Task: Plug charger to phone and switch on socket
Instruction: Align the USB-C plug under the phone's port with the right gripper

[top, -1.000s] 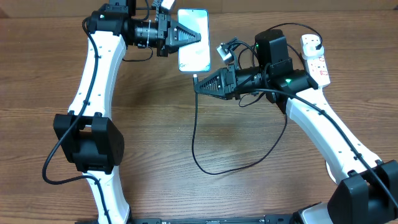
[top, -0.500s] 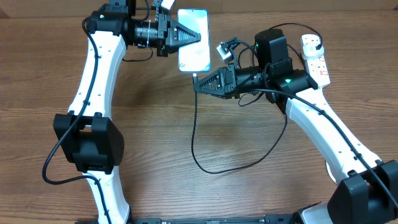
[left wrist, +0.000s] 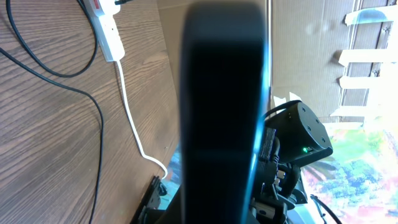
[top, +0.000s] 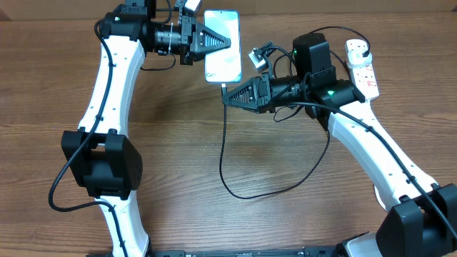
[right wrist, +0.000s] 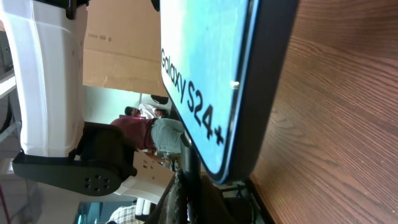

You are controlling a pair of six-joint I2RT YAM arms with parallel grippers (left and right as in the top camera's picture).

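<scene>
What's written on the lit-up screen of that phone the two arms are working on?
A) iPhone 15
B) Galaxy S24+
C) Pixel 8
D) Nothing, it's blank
B: in the right wrist view, the phone shows up close in the upper middle of the frame, and dark lettering on its light-blue screen reads Galaxy S24+.

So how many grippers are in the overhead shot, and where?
2. The left gripper reaches over the screen, shut on the phone; the right gripper is at the phone's end nearer the robot, shut on the charger. None looks hidden.
</scene>
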